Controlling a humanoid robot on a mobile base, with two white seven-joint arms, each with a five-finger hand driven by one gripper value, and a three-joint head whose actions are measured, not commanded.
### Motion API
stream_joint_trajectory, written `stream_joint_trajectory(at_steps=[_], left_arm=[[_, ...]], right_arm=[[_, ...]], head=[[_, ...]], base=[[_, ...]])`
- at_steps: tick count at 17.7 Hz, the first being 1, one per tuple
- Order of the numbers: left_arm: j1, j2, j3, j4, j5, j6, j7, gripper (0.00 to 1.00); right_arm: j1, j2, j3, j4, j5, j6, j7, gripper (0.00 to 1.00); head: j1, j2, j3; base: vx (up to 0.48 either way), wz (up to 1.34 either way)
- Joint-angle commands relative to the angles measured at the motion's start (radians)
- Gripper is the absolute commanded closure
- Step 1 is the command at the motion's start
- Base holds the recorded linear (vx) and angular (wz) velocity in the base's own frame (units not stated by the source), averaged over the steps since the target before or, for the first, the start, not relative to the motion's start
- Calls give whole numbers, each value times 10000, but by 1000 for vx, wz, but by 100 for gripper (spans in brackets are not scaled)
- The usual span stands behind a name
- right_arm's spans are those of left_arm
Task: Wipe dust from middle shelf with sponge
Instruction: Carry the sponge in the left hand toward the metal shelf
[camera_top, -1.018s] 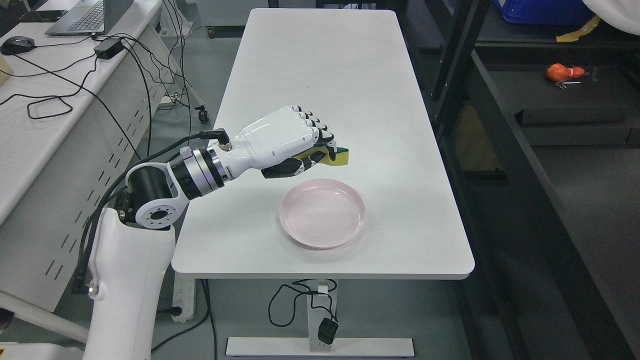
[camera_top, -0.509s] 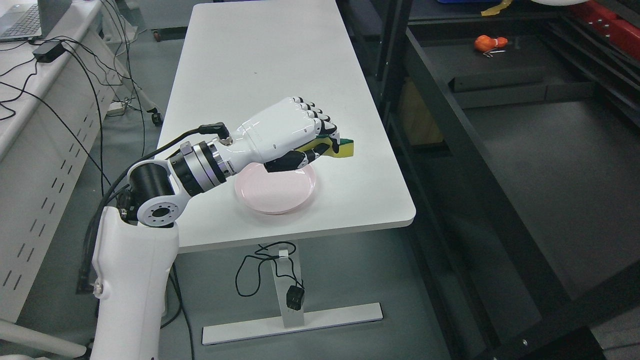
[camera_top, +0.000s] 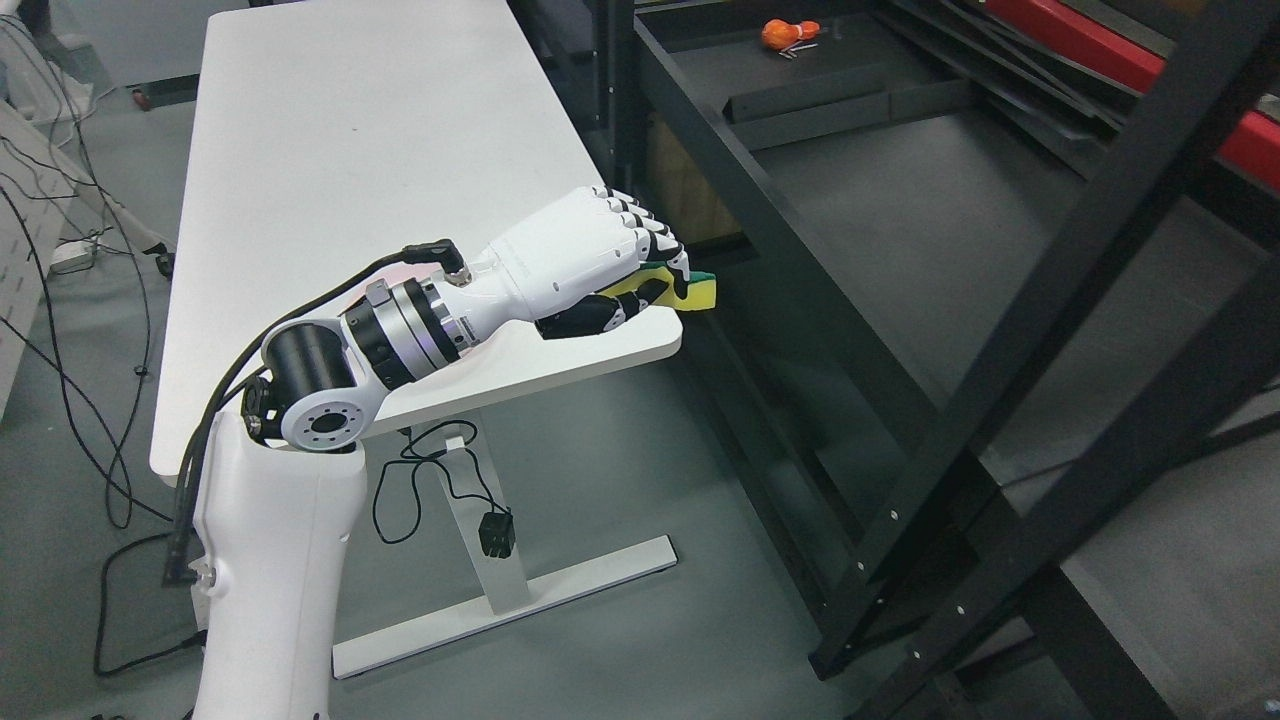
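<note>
My left hand (camera_top: 640, 270) is shut on a yellow and green sponge (camera_top: 697, 290). It holds the sponge in the air over the near right corner of the white table (camera_top: 350, 150), close to the front edge of the black shelf unit. The dark shelf board (camera_top: 930, 210) lies to the right of the hand. The sponge does not touch the shelf. The right arm is not in view.
Black shelf posts (camera_top: 1040, 300) cross the right side diagonally. An orange object (camera_top: 785, 33) lies at the back of the shelf. Cables (camera_top: 60, 330) trail on the floor at left. The table's foot (camera_top: 510, 600) stands below the hand.
The camera has turned right, so the table slid left and the shelf fills the right side. The hand with the sponge stays shut and now sits near the shelf. The pink plate is hidden.
</note>
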Motion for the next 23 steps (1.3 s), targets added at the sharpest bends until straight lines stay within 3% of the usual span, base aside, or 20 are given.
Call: stream_joint_trajectory(at_steps=[1,23], left_arm=[[-142,35,304,-55,148,-1,24,100],[-327,35,304,83,532,-1,39,100]], right_arm=[[0,-175,-1,-174,0,6,5,0],[0,-175,-1,-174,0,6,5,0]], head=[[0,0,0],[0,-2,0]], base=[[-229,-422],[-226,-654]])
